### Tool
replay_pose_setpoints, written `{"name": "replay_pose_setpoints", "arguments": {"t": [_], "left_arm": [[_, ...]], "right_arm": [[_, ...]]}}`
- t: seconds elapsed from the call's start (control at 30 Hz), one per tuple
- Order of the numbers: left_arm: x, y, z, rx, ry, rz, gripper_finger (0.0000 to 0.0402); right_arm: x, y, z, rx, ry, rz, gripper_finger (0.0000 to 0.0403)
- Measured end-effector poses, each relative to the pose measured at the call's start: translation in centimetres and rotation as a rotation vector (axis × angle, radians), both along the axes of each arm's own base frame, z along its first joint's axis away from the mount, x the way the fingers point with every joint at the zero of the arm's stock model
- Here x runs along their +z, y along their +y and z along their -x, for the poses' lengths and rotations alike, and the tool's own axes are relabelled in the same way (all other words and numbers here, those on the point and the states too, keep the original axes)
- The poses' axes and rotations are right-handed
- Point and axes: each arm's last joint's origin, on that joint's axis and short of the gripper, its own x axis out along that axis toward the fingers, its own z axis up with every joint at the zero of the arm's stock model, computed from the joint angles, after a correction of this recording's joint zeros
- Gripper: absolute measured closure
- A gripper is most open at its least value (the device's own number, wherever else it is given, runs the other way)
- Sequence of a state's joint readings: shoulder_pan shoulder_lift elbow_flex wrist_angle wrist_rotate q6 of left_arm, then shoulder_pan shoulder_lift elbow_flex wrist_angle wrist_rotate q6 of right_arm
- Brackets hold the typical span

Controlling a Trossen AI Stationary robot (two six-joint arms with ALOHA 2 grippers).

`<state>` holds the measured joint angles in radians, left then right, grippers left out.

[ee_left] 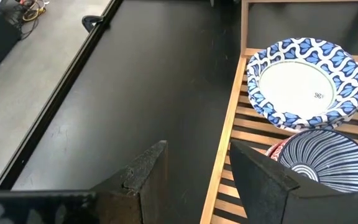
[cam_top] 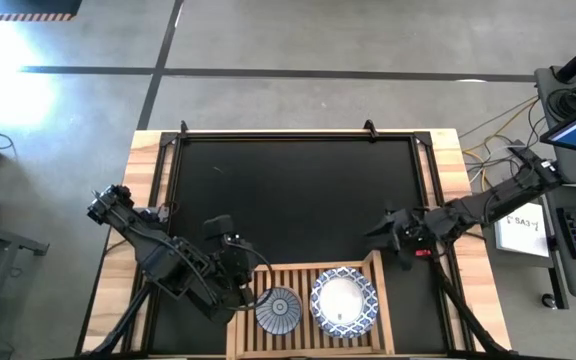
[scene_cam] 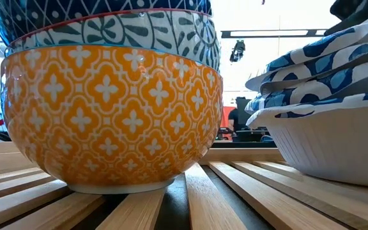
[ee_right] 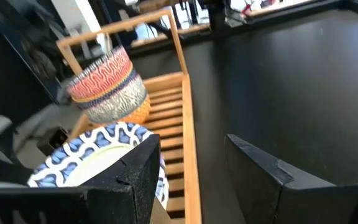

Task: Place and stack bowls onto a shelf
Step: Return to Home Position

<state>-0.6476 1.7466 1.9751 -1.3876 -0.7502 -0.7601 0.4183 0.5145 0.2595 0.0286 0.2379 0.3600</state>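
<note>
A: What's nearest?
B: The light wooden slatted shelf (cam_top: 298, 272), long side crosswise. On it, a small patterned bowl stack (cam_top: 279, 309) stands beside a white blue-rimmed bowl stack (cam_top: 344, 301).
A: Grippers?
B: The left gripper (cam_top: 246, 287) and the right gripper (cam_top: 378, 231) flank the shelf, both agape and empty. Beyond it: black mat (cam_top: 298, 190), grey concrete floor (cam_top: 268, 40).

I see my left gripper (ee_left: 197, 152), fingers apart, above the shelf rail (ee_left: 227, 138), near a blue-rimmed white bowl (ee_left: 297, 81) and a blue-striped bowl (ee_left: 328, 158).
</note>
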Motion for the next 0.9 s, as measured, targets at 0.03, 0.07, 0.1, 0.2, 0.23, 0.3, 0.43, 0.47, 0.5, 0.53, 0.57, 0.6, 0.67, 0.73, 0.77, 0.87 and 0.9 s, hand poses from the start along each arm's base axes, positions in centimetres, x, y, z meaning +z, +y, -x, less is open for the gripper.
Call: {"name": "replay_pose_setpoints", "arguments": {"t": [0.03, 0.07, 0.1, 0.2, 0.23, 0.3, 0.43, 0.47, 0.5, 0.53, 0.57, 0.6, 0.67, 0.73, 0.77, 0.87, 0.9], "left_arm": [[0.0, 0.0, 0.0, 0.000, 0.000, 0.000, 0.0244], [0.0, 0.0, 0.0, 0.000, 0.000, 0.000, 0.0244], [0.0, 0.0, 0.0, 0.000, 0.000, 0.000, 0.0244], [0.0, 0.0, 0.0, 0.001, 0.000, -0.001, 0.0244], [0.0, 0.0, 0.0, 0.001, 0.001, -0.002, 0.0244], [-0.2, 0.0, 0.0, 0.008, 0.001, -0.017, 0.0244], [-0.3, 0.4, 0.3, 0.068, -0.025, -0.064, 0.0244], [-0.3, 0.5, 0.3, 0.081, -0.032, -0.076, 0.0244], [-0.4, 0.5, 0.3, 0.087, -0.032, -0.084, 0.0244], [-0.5, 0.5, 0.3, 0.088, -0.029, -0.090, 0.0244], [-0.8, 0.5, 0.3, 0.088, -0.023, -0.097, 0.0244], [-1.1, 0.5, 0.3, 0.090, -0.015, -0.105, 0.0244], [-1.9, 0.5, 0.3, 0.102, -0.001, -0.111, 0.0244], [-2.8, 0.6, 0.4, 0.123, 0.012, -0.111, 0.0244], [-3.1, 0.7, 0.5, 0.134, 0.014, -0.109, 0.0244], [-4.1, 1.0, 0.8, 0.156, 0.029, -0.098, 0.0244], [-4.4, 1.1, 0.9, 0.159, 0.027, -0.095, 0.0244]], "right_arm": [[-0.5, 0.0, 0.1, -0.002, -0.005, -0.008, 0.0234], [-0.9, -0.1, 0.1, -0.003, -0.012, -0.013, 0.0234], [-1.3, -0.1, 0.2, -0.003, -0.022, -0.017, 0.0234], [-2.1, -0.2, 0.4, -0.006, -0.043, -0.035, 0.0234], [-2.3, -0.2, 0.5, -0.007, -0.046, -0.042, 0.0234], [-2.7, -0.3, 0.6, -0.012, -0.038, -0.054, 0.0234], [-3.3, -0.3, 0.7, -0.014, -0.026, -0.053, 0.0234], [-3.4, -0.3, 0.7, -0.028, -0.024, -0.057, 0.0234], [-3.4, -0.4, 0.7, -0.052, -0.024, -0.064, 0.0234], [-3.4, -0.5, 0.7, -0.081, -0.024, -0.068, 0.0234], [-3.5, -0.6, 0.7, -0.115, -0.021, -0.070, 0.0234], [-3.6, -0.7, 0.7, -0.151, -0.014, -0.056, 0.0234], [-3.7, -0.9, 0.7, -0.225, -0.013, -0.031, 0.0234], [-3.9, -1.3, 0.8, -0.323, -0.009, -0.006, 0.0234], [-4.0, -1.4, 0.9, -0.374, -0.008, 0.006, 0.0234], [-4.2, -1.8, 1.0, -0.499, -0.010, 0.027, 0.0234], [-4.2, -1.9, 1.1, -0.517, -0.009, 0.034, 0.0234]]}}
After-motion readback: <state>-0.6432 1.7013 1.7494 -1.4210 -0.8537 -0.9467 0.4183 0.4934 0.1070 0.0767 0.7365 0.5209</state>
